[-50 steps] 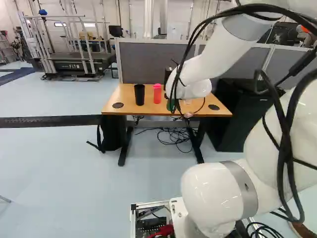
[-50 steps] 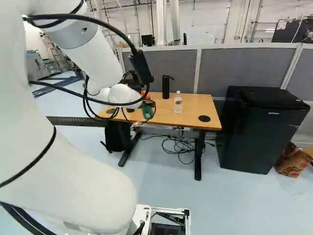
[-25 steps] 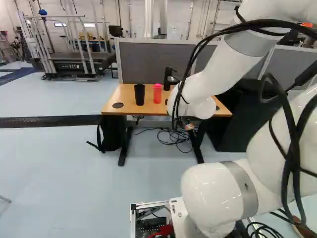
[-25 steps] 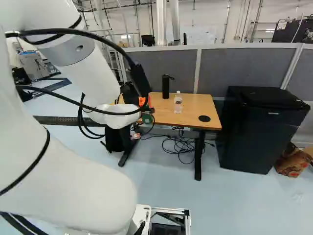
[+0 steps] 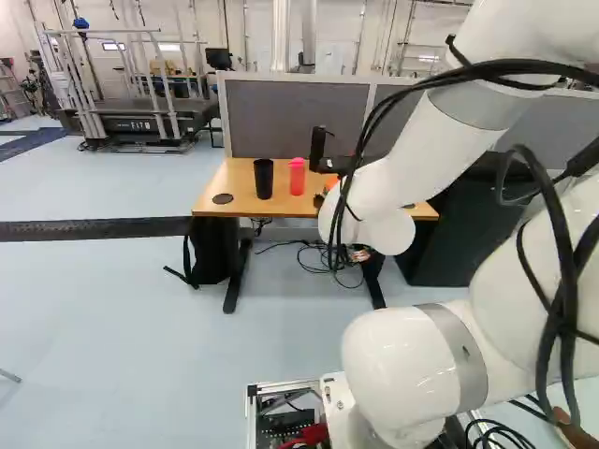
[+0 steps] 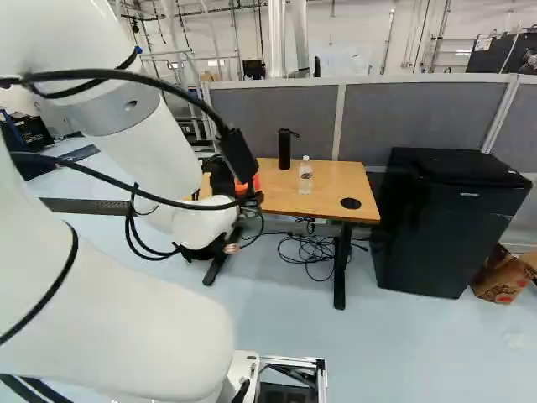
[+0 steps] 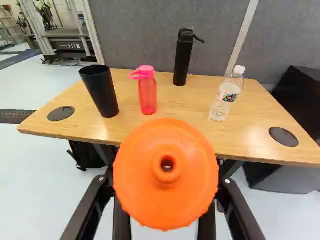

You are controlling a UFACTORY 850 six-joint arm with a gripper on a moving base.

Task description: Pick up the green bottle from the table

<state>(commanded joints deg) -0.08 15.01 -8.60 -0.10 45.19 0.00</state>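
"Your arm drew back toward the base over the last second, and the green bottle travelled with it. Did your base move?"

"No, your base held still. What did you have on the tabletop, from left to right?"

"First you had a black round cover, then a black cup and, just beside it, a pink bottle."

"And your green bottle?"

"You had it in front of the tabletop's near edge. Its orange lid faced the wrist camera and hid the body beneath."

"How did your jaws stand?"

"Clamped on the green bottle, one to each side. Further right, you had a black bottle toward the back, then a clear bottle with a white cap, and a second round cover."

"Anything past that?"

"You had a black cabinet on the floor, to the right of the tabletop."
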